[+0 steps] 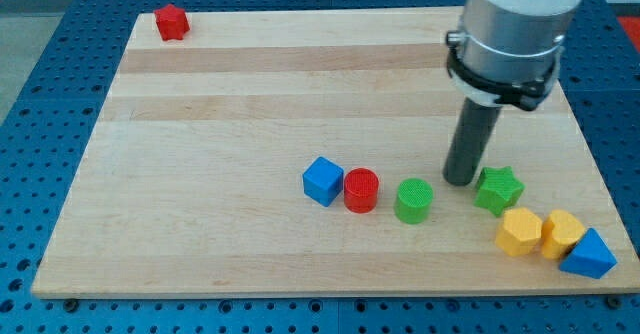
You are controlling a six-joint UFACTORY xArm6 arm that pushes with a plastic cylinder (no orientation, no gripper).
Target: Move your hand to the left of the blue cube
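The blue cube (pixel 322 181) lies on the wooden board (pixel 250 114) below the middle, at the left end of a row of blocks. A red cylinder (pixel 361 190) touches its right side. A green cylinder (pixel 413 200) lies further right. My tip (pixel 460 180) rests on the board to the right of the green cylinder and just left of a green star (pixel 498 189). The tip is well to the right of the blue cube, with the red and green cylinders between them.
Two yellow blocks (pixel 520 232) (pixel 561 233) and a blue triangular block (pixel 589 255) lie together at the view's bottom right. A red star-like block (pixel 172 22) sits at the board's top left corner. The arm's grey body (pixel 510 34) hangs over the board's right part.
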